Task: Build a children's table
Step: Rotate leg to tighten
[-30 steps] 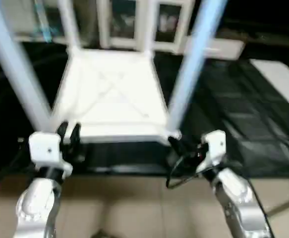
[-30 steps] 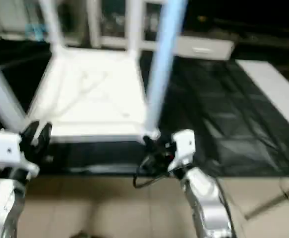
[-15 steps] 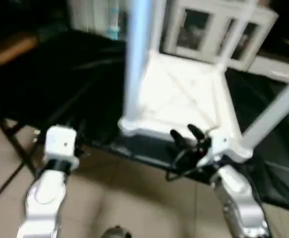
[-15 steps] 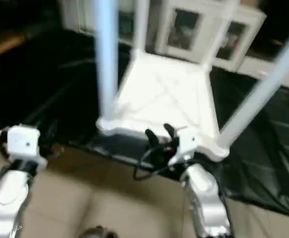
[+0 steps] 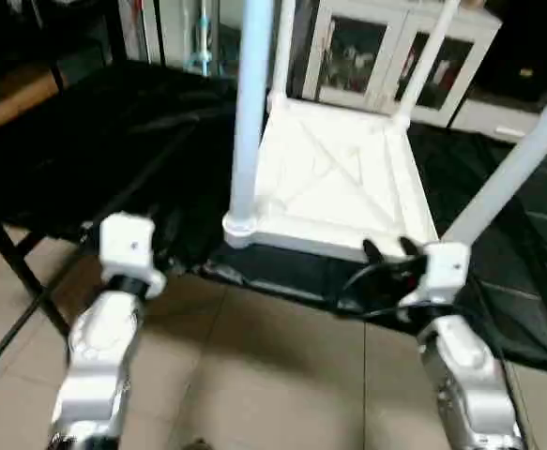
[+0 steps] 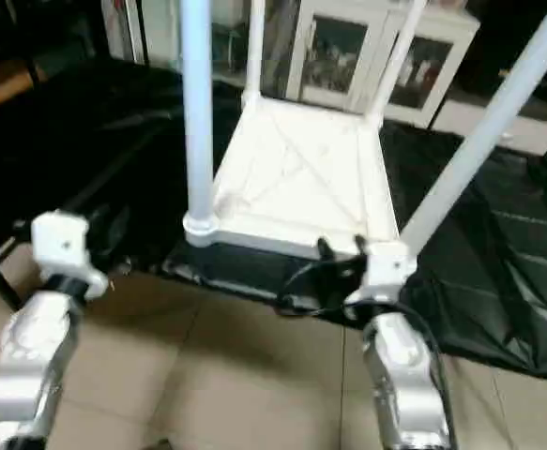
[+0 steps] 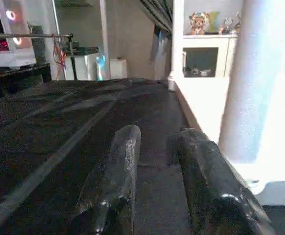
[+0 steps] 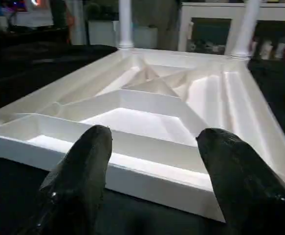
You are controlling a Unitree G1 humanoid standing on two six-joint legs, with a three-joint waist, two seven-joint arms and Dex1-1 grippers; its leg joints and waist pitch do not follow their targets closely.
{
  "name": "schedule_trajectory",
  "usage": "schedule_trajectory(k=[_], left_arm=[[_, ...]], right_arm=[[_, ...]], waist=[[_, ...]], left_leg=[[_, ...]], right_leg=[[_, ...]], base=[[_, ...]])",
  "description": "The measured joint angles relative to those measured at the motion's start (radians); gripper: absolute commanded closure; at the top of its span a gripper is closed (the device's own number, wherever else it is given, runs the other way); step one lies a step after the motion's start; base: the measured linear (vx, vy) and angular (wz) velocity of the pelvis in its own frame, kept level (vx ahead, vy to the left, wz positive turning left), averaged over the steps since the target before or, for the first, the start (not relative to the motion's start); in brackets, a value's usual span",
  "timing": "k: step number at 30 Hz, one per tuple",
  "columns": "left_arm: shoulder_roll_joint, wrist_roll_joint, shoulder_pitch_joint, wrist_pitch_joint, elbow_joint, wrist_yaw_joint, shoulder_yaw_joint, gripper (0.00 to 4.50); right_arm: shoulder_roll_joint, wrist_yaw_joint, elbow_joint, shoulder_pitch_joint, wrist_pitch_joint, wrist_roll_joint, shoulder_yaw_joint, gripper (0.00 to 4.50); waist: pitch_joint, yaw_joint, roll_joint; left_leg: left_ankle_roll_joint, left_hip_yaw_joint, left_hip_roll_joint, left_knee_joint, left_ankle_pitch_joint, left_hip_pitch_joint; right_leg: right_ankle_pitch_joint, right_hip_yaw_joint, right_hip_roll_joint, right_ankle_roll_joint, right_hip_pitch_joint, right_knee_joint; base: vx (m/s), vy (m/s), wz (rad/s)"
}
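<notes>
The children's table lies upside down on the black-covered worktable. Its white ribbed tabletop faces up, and legs stand in the corner sockets. The near left leg and the near right leg rise out of the picture. My left gripper hangs at the worktable's front edge, left of the near left leg and apart from it. Its fingers are a little open with nothing between them. My right gripper stands open in front of the tabletop's near edge, close to the near right corner, holding nothing.
The black cover spreads wide to both sides of the tabletop. A white glass-door cabinet stands behind the worktable. Tiled floor lies below my forearms, and a dark table leg slants at the left.
The whole picture has swung and tilted, so the camera moved. Both grippers keep their opening. The left one now stands farther from the near left corner.
</notes>
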Motion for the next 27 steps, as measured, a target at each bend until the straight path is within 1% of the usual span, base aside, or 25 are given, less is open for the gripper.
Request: schedule_trajectory(k=[1,2,3,4,6,7,8,9,10,11,12,13,14,15,16,17,18,19,20,21,22,23,24,26,27], left_arm=[[0.001,0.005,0.0,0.0,0.005,0.003,-0.002,3.02],[0.002,0.006,0.0,-0.001,0.012,0.005,0.0,3.02],[0.006,0.007,0.0,-0.003,0.015,0.005,0.0,3.02],[0.008,0.011,0.0,-0.007,0.015,0.005,0.004,3.02],[0.01,0.019,0.001,-0.017,0.015,0.006,0.002,3.02],[0.01,0.026,0.001,-0.02,0.012,0.007,-0.005,3.02],[0.003,0.034,0.005,-0.02,0.01,0.01,-0.013,3.02],[0.001,0.039,0.016,-0.019,0.006,0.011,-0.032,3.02],[-0.001,0.044,0.025,-0.017,-0.002,0.016,-0.041,3.02],[0.0,0.053,0.028,-0.008,-0.018,0.024,-0.045,3.02],[0.003,0.056,0.027,-0.004,-0.036,0.031,-0.043,3.02],[0.011,0.063,0.028,0.002,-0.057,0.04,-0.038,3.02],[0.028,0.066,0.04,0.006,-0.065,0.043,-0.016,3.02],[0.039,0.063,0.042,0.009,-0.066,0.045,0.005,3.02],[0.046,0.054,0.039,0.008,-0.079,0.048,0.035,3.02],[0.045,0.045,0.037,0.007,-0.092,0.049,0.052,3.02],[0.045,0.037,0.038,0.006,-0.099,0.052,0.069,3.02],[0.049,0.033,0.043,0.006,-0.1,0.056,0.081,3.02],[0.051,0.033,0.045,0.006,-0.101,0.06,0.084,3.02],[0.049,0.033,0.048,0.007,-0.104,0.06,0.08,3.02],[0.047,0.033,0.048,0.007,-0.111,0.06,0.068,3.02],[0.046,0.034,0.048,0.007,-0.122,0.06,0.053,3.02],[0.046,0.034,0.048,0.007,-0.131,0.058,0.042,3.02],[0.047,0.034,0.049,0.009,-0.145,0.05,0.031,3.02],[0.05,0.034,0.056,0.011,-0.147,0.046,0.033,3.02]], right_arm=[[0.002,-0.002,-0.014,0.01,0.001,0.0,0.001,1.4],[0.006,-0.003,-0.019,0.016,0.004,0.0,0.001,1.4],[0.007,-0.002,-0.021,0.019,0.006,0.0,0.004,1.4],[0.007,0.001,-0.024,0.022,0.011,0.0,0.012,1.4],[0.007,0.007,-0.029,0.021,0.016,0.0,0.025,1.4],[0.004,0.007,-0.032,0.021,0.017,0.0,0.025,1.4],[0.001,0.005,-0.028,0.021,0.02,0.0,0.019,1.4],[0.001,0.003,-0.022,0.021,0.026,0.002,0.013,1.4],[0.001,0.003,-0.021,0.021,0.028,0.004,0.008,1.4],[-0.004,0.009,-0.021,0.019,0.031,0.007,0.006,1.4],[-0.008,0.013,-0.021,0.019,0.036,0.009,0.0,1.4],[-0.011,0.02,-0.021,0.016,0.038,0.012,0.0,1.4],[-0.005,0.026,-0.017,0.015,0.041,0.013,0.003,1.4],[0.0,0.038,-0.02,0.015,0.041,0.016,0.018,1.4],[0.0,0.058,-0.022,0.015,0.041,0.024,0.036,1.4],[0.0,0.067,-0.023,0.014,0.041,0.031,0.045,1.4],[0.001,0.075,-0.023,0.012,0.041,0.035,0.049,1.4],[0.001,0.084,-0.023,0.009,0.042,0.036,0.058,1.4],[0.002,0.09,-0.024,0.008,0.043,0.037,0.063,1.4],[0.0,0.095,-0.025,0.008,0.046,0.04,0.063,1.4],[-0.003,0.098,-0.026,0.008,0.048,0.043,0.061,1.4],[-0.003,0.099,-0.027,0.007,0.049,0.043,0.058,1.4],[-0.002,0.101,-0.027,0.007,0.05,0.043,0.059,1.4],[0.003,0.103,-0.028,0.005,0.05,0.043,0.062,1.4],[0.009,0.102,-0.029,0.003,0.05,0.043,0.067,1.4]], waist=[[0.003,-0.005,0.004],[0.004,-0.015,0.006],[0.003,-0.023,0.001],[-0.002,-0.025,-0.008],[-0.011,-0.023,-0.027],[-0.016,-0.019,-0.044],[-0.012,0.003,-0.051],[-0.006,0.007,-0.063],[-0.003,0.007,-0.072],[-0.001,-0.001,-0.07],[-0.002,-0.003,-0.063],[0.001,-0.001,-0.046],[0.006,0.002,-0.035],[0.009,-0.001,-0.026],[0.009,-0.011,-0.028],[0.008,-0.013,-0.039],[0.008,-0.009,-0.042],[0.011,0.002,-0.038],[0.011,0.008,-0.04],[0.016,0.015,-0.037],[0.022,0.023,-0.029],[0.028,0.027,-0.019],[0.029,0.029,-0.013],[0.03,0.026,-0.009],[0.031,0.022,-0.008]], left_leg=[[-0.004,-0.006,0.008,0.0,0.003,0.0],[-0.013,-0.014,0.018,-0.002,0.006,0.001],[-0.02,-0.013,0.028,-0.007,0.011,0.004],[-0.034,0.008,0.05,-0.018,0.019,0.011],[-0.049,0.077,0.102,-0.028,0.035,0.023],[-0.007,0.105,0.116,0.01,0.003,0.02],[0.048,0.093,0.097,0.092,-0.045,0.007],[0.059,0.068,0.046,0.157,-0.076,0.008],[0.044,0.05,-0.011,0.175,-0.092,0.015],[0.033,0.023,-0.062,0.13,-0.095,0.026],[0.033,0.013,-0.075,0.076,-0.094,0.033],[0.031,-0.009,-0.069,0.037,-0.08,0.035],[0.029,-0.018,-0.045,0.036,-0.078,0.038],[0.023,-0.021,-0.028,0.031,-0.073,0.042],[0.021,-0.015,-0.017,0.031,-0.068,0.043],[0.02,-0.001,-0.017,0.032,-0.068,0.042],[0.011,0.004,-0.016,0.033,-0.071,0.042],[0.001,0.001,-0.013,0.024,-0.074,0.049],[-0.002,0.003,-0.012,0.011,-0.073,0.054],[-0.003,0.005,-0.009,-0.002,-0.074,0.067],[-0.007,0.018,0.0,-0.012,-0.078,0.086],[-0.006,0.025,0.011,-0.015,-0.078,0.098],[-0.006,0.03,0.021,-0.015,-0.078,0.102],[-0.019,0.037,0.032,-0.028,-0.071,0.126],[-0.019,0.037,0.03,-0.031,-0.072,0.133]], right_leg=[[-0.001,-0.002,0.01,-0.006,0.0,-0.002],[-0.007,-0.004,0.021,-0.024,-0.004,0.006],[-0.013,-0.001,0.03,-0.042,-0.008,0.014],[-0.02,-0.001,0.033,-0.063,-0.02,0.031],[-0.02,-0.003,0.036,-0.065,-0.047,0.052],[-0.02,0.016,0.062,-0.079,-0.058,0.057],[-0.014,0.037,0.073,-0.09,-0.065,0.059],[-0.007,0.063,0.083,-0.093,-0.065,0.054],[0.003,0.08,0.094,-0.089,-0.065,0.043],[0.024,0.069,0.104,-0.091,-0.057,0.018],[0.034,0.038,0.11,-0.094,-0.054,0.005],[0.042,0.001,0.121,-0.102,-0.046,-0.012],[0.046,-0.037,0.121,-0.101,-0.031,-0.037],[0.038,-0.056,0.12,-0.081,-0.019,-0.052],[0.012,-0.042,0.096,-0.048,-0.027,-0.006],[0.004,-0.023,0.06,-0.051,-0.025,0.03],[-0.026,-0.013,0.031,-0.042,-0.02,0.038],[-0.027,-0.022,0.012,-0.035,-0.006,0.028],[-0.026,-0.025,0.011,-0.035,0.004,0.016],[-0.026,-0.029,0.012,-0.036,0.02,0.002],[-0.027,-0.032,0.012,-0.036,0.036,-0.015],[-0.027,-0.04,0.012,-0.036,0.051,-0.025],[-0.027,-0.049,0.012,-0.036,0.063,-0.035],[-0.032,-0.055,0.019,-0.036,0.078,-0.05],[-0.049,-0.052,0.021,-0.041,0.082,-0.045]], base=[[0.005,-0.102,-0.05],[0.009,-0.132,0.01],[0.015,-0.244,-0.06],[0.014,-0.191,-0.05],[0.026,-0.261,-0.37],[0.037,-0.258,-0.45],[0.051,-0.188,-0.65],[0.022,-0.083,-0.41],[-0.003,-0.173,-0.69],[-0.048,-0.136,-0.41],[-0.048,-0.136,-0.41],[-0.059,-0.071,-0.2],[-0.065,-0.049,-0.26],[-0.049,-0.068,-0.14],[0.0,0.0,0.0],[0.007,-0.054,0.2],[-0.008,-0.074,0.04],[-0.008,-0.074,0.04],[-0.02,-0.08,-0.03],[-0.012,-0.065,0.07],[-0.012,-0.065,0.07],[0.0,0.0,0.0],[0.0,0.0,0.0],[0.058,0.017,0.07],[0.139,0.038,0.06]])
